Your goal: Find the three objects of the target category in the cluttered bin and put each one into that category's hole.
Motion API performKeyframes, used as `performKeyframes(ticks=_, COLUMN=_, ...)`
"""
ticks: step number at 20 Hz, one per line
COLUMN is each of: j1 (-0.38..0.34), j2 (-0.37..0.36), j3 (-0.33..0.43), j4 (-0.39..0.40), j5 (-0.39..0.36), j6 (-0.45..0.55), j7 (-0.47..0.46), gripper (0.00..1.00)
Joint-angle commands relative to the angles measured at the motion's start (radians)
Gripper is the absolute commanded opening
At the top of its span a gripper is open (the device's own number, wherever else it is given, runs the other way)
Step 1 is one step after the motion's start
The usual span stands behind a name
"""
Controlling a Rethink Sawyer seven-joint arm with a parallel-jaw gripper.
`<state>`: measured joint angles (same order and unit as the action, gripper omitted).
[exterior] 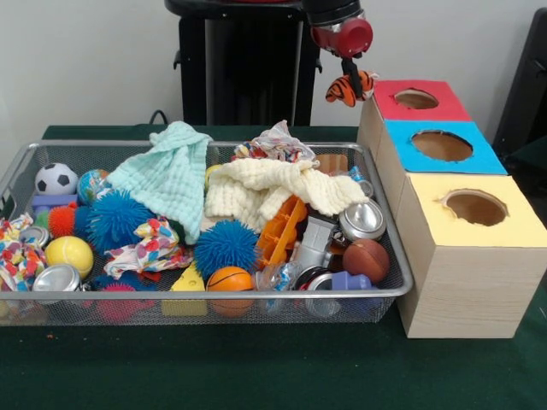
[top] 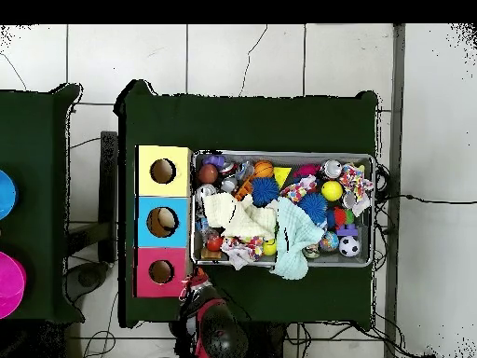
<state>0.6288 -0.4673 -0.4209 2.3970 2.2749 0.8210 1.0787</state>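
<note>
While the front view shows fingers (exterior: 349, 79) clamped on the striped tiger plush (exterior: 349, 88), at nine o'clock of the red-surround hole (exterior: 416, 99), overhead hides it, wire-mesh bin (exterior: 376, 229) crammed with balls.

Plain pale wall (exterior: 85, 60) behind; dark green tabletop (exterior: 256, 376); white tiled floor (top: 242, 56) with cracks, cables (top: 419, 199) on it.

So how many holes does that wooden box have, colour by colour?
Red-edged hole: 1
Blue-edged hole: 1
Yellow-edged hole: 1
Total: 3
</note>
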Motion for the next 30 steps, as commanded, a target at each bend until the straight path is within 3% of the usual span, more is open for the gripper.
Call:
performKeyframes(ticks=1, j1=0.041, j2=0.014, j3=0.092, j4=-0.121, j5=0.012, j6=0.028, j7=-0.058, gripper=0.0)
performKeyframes(ticks=9, j1=0.092, j2=0.001, j3=0.094, j4=-0.128, j5=0.029, j6=0.016, j7=0.012, gripper=0.0)
performKeyframes(ticks=13, j1=0.096, j2=0.029, j3=0.051, j4=-0.137, j5=0.003, j6=-0.014, j7=-0.056, gripper=0.0)
performKeyframes(ticks=15, j1=0.052, j2=0.004, j3=0.022, j4=-0.12, j5=-0.091, j6=-0.014, j7=-0.082, gripper=0.0)
performKeyframes(ticks=19, j1=-0.036, j2=-0.067, j3=-0.036, j4=-0.103, j5=-0.295, j6=-0.02, j7=-0.046, gripper=0.0)
performKeyframes(ticks=26, j1=-0.001, j2=-0.046, j3=0.01, j4=-0.126, j5=-0.134, j6=-0.03, j7=-0.06, gripper=0.0)
performKeyframes(ticks=30, j1=-0.014, j2=-0.051, j3=0.01, j4=-0.151, j5=-0.157, j6=-0.047, j7=-0.035, gripper=0.0)
